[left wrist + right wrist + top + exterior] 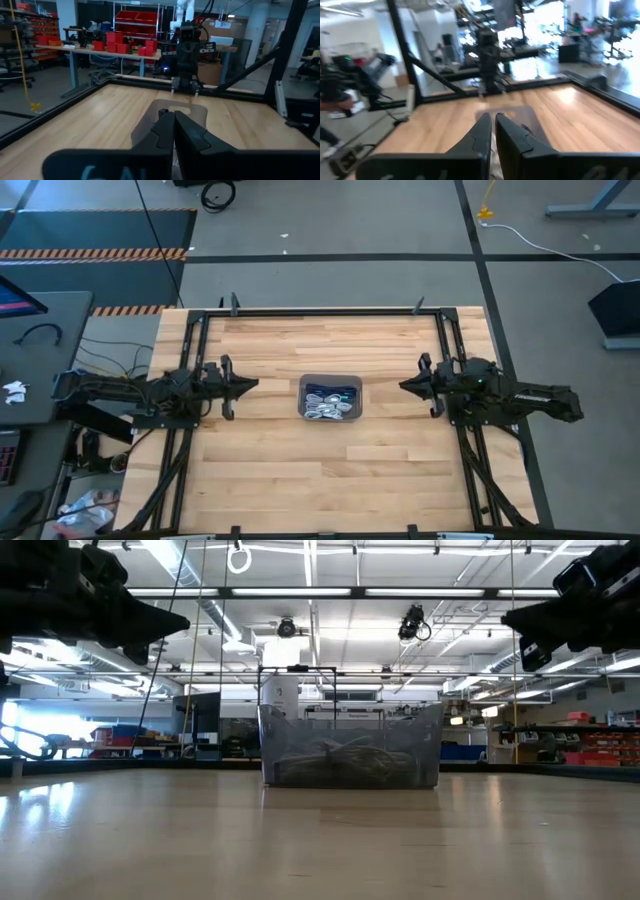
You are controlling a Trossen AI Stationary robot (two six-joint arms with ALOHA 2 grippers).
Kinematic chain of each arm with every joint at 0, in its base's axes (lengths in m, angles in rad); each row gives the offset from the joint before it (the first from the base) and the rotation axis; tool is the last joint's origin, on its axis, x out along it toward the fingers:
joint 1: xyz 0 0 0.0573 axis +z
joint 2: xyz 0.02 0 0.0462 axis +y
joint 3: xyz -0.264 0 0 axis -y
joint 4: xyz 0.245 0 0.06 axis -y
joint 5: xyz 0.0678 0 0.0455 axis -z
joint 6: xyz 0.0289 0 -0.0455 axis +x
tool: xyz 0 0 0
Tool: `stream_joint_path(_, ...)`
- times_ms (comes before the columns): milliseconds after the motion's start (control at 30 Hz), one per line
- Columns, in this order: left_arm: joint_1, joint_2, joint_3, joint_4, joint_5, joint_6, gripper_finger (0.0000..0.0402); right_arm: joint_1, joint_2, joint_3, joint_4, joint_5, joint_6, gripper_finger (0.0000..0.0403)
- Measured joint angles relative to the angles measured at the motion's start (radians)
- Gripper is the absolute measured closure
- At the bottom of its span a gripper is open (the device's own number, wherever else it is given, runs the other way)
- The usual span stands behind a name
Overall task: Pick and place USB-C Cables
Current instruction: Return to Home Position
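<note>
The grey translucent tray (331, 398) sits in the middle of the wooden table and holds several coiled USB-C cables (332, 404), white and dark blue, seen as a tangle through its wall in the low view (350, 760). No cable lies on the bare table. My left gripper (252, 383) hovers left of the tray, above the table, shut and pointing at it (173, 120). My right gripper (404, 386) hovers right of the tray, also shut and pointing at it (493, 120). Neither holds anything.
A black metal frame (330, 311) runs along the table's far edge and down both sides under the arms. Bare wood (330, 480) lies between the tray and the near edge. Off the table's left side stands a dark desk (30, 350) with cords.
</note>
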Motion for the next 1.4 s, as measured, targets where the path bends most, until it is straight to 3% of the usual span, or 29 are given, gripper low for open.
stream_joint_path(167, 0.015, 0.002, 0.0, -0.021, -0.002, 0.025, 0.0386, 0.0, 0.0, 0.0, -0.039, 0.068, 0.016, 0.0373)
stream_joint_path(1400, 0.014, 0.002, -0.002, -0.034, -0.002, 0.021, 0.0383, 0.0, 0.0, 0.001, -0.036, 0.056, 0.012, 0.0373)
